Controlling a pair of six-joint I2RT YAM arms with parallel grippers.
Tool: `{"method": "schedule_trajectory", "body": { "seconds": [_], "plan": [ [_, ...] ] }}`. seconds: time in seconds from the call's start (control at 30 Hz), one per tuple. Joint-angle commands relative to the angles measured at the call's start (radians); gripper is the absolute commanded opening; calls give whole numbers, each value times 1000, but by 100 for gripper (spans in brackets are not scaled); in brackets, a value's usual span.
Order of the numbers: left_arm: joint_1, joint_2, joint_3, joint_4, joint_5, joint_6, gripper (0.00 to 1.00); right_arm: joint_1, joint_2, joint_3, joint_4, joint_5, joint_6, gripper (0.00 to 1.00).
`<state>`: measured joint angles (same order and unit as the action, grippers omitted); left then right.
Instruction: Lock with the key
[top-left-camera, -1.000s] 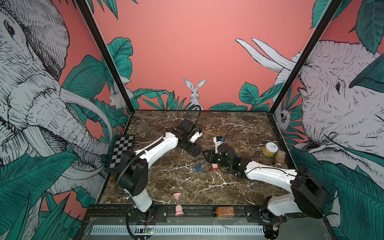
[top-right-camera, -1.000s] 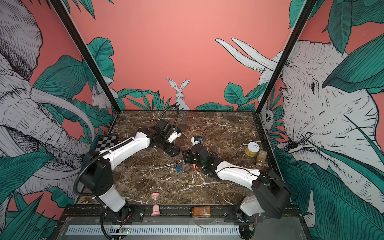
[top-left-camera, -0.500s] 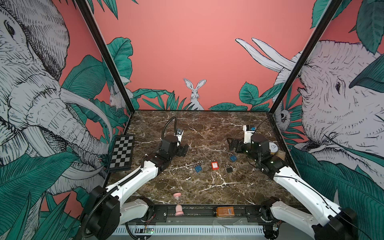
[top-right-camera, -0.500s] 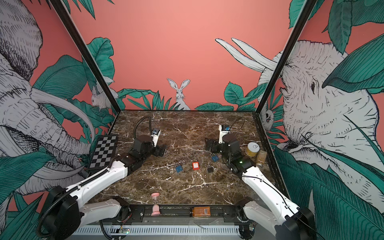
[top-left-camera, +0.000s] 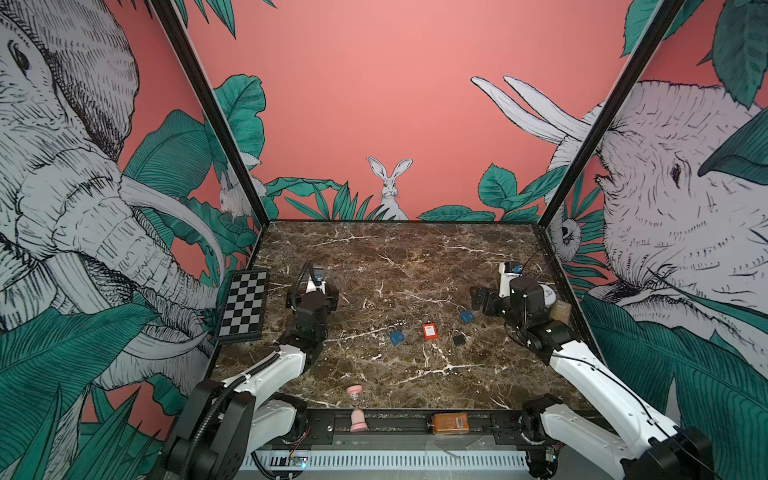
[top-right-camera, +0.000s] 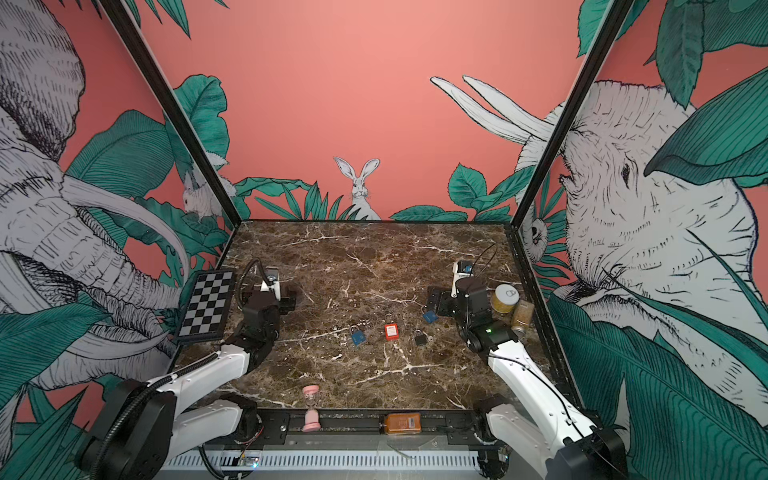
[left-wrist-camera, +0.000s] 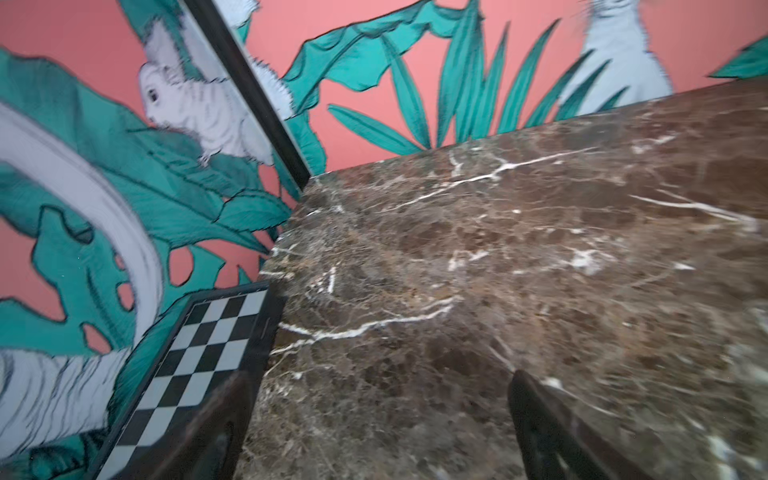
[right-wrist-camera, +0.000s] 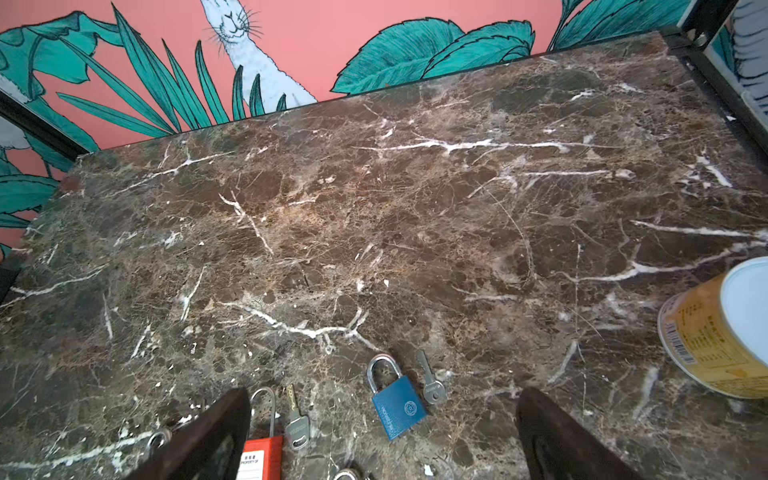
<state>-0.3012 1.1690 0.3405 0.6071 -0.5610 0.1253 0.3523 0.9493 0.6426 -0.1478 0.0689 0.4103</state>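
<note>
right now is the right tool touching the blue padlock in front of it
Apart. The right wrist view shows the right tool open, a finger on each side of the blue padlock, with a gap between each finger and it.

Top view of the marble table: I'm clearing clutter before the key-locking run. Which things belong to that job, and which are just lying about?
Job: right blue padlock, silver key beside it, red padlock, second key, left blue padlock, black padlock.
Lying about: chessboard, pink sand timer, orange bottle, yellow can, brown jar.
</note>
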Motion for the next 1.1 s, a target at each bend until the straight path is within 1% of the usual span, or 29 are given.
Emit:
{"method": "schedule_trajectory", "body": {
  "seconds": [0.0, 0.03, 0.07, 0.13, 0.2, 0.23, 0.3, 0.37, 0.43, 0.47, 0.5, 0.53, 0.6, 0.63, 0.77, 0.87, 0.93, 1.0, 1.07],
  "plan": [
    [69, 107, -39, 163, 57, -18, 97, -6, -26, -19, 87, 48, -29, 98],
    [82, 150, -37, 231, 60, 2, 97, -6, -29, -24, 99, 51, -34, 98],
    [83, 159, -32, 231, 66, 4, 98, -6, -32, -30, 109, 50, -38, 98],
    [125, 185, -18, 245, 177, 2, 98, -6, -39, -37, 121, 49, -43, 98],
    [160, 253, -8, 295, 202, -12, 98, -6, -43, -43, 129, 50, -44, 98],
    [183, 293, -14, 351, 225, -30, 98, -6, -43, -46, 132, 51, -46, 98],
    [222, 352, -19, 410, 303, -52, 98, -6, -44, -55, 137, 56, -48, 98],
    [227, 399, -3, 441, 329, -38, 98, -5, -43, -67, 154, 57, -64, 98],
    [227, 376, 26, 335, 386, -26, 98, -6, -43, -87, 176, 63, -95, 98],
    [228, 372, 35, 318, 398, -25, 98, -6, -42, -99, 197, 70, -113, 98],
    [230, 390, 38, 343, 408, -20, 98, -6, -43, -121, 231, 82, -140, 98],
    [235, 396, 45, 343, 429, -14, 98, -6, -42, -143, 266, 105, -155, 98],
    [235, 380, 76, 247, 483, 1, 98, -6, -36, -172, 312, 164, -188, 98],
    [241, 381, 71, 262, 496, -1, 98, -6, -29, -179, 325, 204, -202, 98],
    [241, 378, 31, 329, 505, 1, 98, -33, -12, -182, 338, 293, -247, 98],
    [241, 387, -8, 421, 448, -17, 98, -87, -4, -200, 372, 330, -275, 98],
    [241, 386, 11, 387, 408, -35, 98, -133, 28, -223, 426, 377, -298, 98],
    [242, 380, 54, 291, 384, -50, 98, -175, 86, -253, 509, 368, -324, 98],
    [242, 383, 56, 289, 382, -49, 98, -212, 177, -263, 581, 350, -347, 98]
  ]
}}
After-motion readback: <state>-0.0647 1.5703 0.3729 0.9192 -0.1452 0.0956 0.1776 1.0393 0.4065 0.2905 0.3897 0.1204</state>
